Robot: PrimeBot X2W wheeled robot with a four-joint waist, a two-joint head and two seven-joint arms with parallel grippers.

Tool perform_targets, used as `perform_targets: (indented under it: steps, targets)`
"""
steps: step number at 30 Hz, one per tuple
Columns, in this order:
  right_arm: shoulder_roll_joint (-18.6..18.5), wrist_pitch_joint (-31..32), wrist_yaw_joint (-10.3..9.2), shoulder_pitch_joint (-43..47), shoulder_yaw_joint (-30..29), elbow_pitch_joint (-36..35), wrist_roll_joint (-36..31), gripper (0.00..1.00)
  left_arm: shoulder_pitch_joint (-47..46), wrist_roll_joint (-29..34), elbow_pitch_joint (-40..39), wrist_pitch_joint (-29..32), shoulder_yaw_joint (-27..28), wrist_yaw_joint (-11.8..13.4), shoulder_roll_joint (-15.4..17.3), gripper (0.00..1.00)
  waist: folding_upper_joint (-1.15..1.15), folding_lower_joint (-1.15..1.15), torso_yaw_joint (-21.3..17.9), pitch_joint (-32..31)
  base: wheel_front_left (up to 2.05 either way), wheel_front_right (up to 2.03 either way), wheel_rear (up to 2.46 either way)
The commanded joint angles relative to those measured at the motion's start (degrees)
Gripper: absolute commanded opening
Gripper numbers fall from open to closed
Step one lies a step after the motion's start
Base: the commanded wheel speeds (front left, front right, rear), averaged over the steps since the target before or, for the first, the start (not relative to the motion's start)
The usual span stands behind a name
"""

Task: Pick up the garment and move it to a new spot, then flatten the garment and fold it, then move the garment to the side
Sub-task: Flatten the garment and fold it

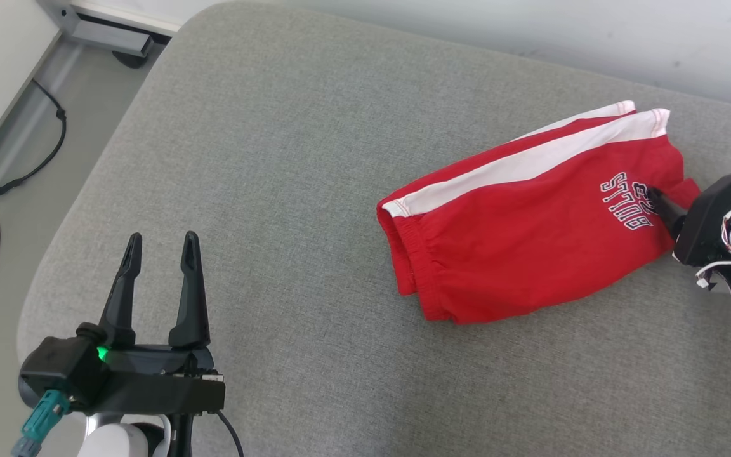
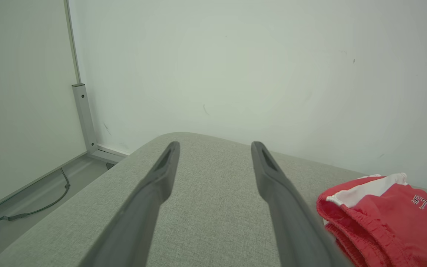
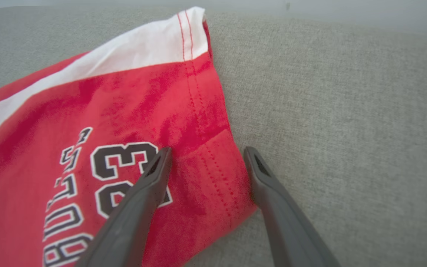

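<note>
The garment (image 1: 530, 222) is a pair of red shorts with a white side stripe and black-and-white lettering, lying folded on the grey cushion (image 1: 289, 158). My right gripper (image 1: 667, 200) reaches in from the right at the leg-hem end. In the right wrist view it (image 3: 207, 152) is open, one finger over the printed number and the other at the hem's outer edge, with the red hem corner (image 3: 213, 167) between them. My left gripper (image 1: 159, 244) stands open over bare cushion at the lower left, well apart from the shorts (image 2: 384, 218), with nothing between its fingers (image 2: 161, 174).
The cushion's rounded left edge (image 1: 42, 279) drops to a grey floor with black cables (image 1: 48, 146) and a metal frame foot (image 1: 111, 38). A pale wall (image 2: 235, 74) runs close behind the cushion. Bare cushion stretches between the left gripper and the shorts.
</note>
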Motion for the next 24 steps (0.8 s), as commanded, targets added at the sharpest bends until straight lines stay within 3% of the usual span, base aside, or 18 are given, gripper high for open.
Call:
perform_targets:
  steps: [1,6,7,8,9,10,11,24]
  targets:
    - [0.2,0.3,-0.06,-0.5,0.0,0.4,0.3,1.00,-0.4,-0.5,0.0,-0.2,0.0,0.1,0.1,1.00,0.00,0.00,0.4,0.3,0.00,0.00,0.00]
    - [0.9,1.6,-0.05,-0.7,0.5,0.7,-0.3,1.00,-0.6,-0.8,0.2,-0.2,-0.5,0.2,0.1,1.00,0.00,0.00,1.0,0.4,0.00,0.00,0.00]
    - [1.0,2.0,-0.05,-0.7,0.6,0.6,-0.3,0.95,-0.7,-0.9,0.3,-0.2,-0.7,0.3,0.1,1.00,0.00,0.00,1.1,0.4,0.00,0.00,0.00]
    - [1.0,2.4,-0.05,-0.6,0.6,0.5,-0.2,0.64,-0.8,-0.9,0.4,-0.2,-0.9,0.4,0.1,1.00,0.00,0.00,1.2,0.4,0.00,0.00,0.00]
    - [0.9,2.7,-0.05,-0.5,0.7,0.5,-0.2,0.40,-0.9,-1.0,0.5,-0.2,-1.0,0.4,0.1,1.00,0.00,0.00,1.4,0.4,0.00,0.00,0.00]
    - [0.9,3.1,-0.05,-0.5,0.7,0.5,-0.2,0.33,-0.9,-1.1,0.6,-0.2,-1.2,0.4,0.1,1.00,0.00,0.00,1.5,0.4,0.00,0.00,0.00]
    - [0.8,3.3,-0.05,-0.5,0.8,0.4,-0.2,0.00,-0.9,-1.2,0.7,-0.2,-1.3,0.4,0.1,1.00,0.00,0.00,1.6,0.4,0.00,0.00,0.00]
    - [-2.0,0.1,-0.05,1.0,0.1,-4.9,0.4,0.00,0.3,-1.3,1.6,-0.2,-1.2,0.8,0.1,1.00,0.00,0.00,0.3,-1.4,0.00,0.00,0.00]
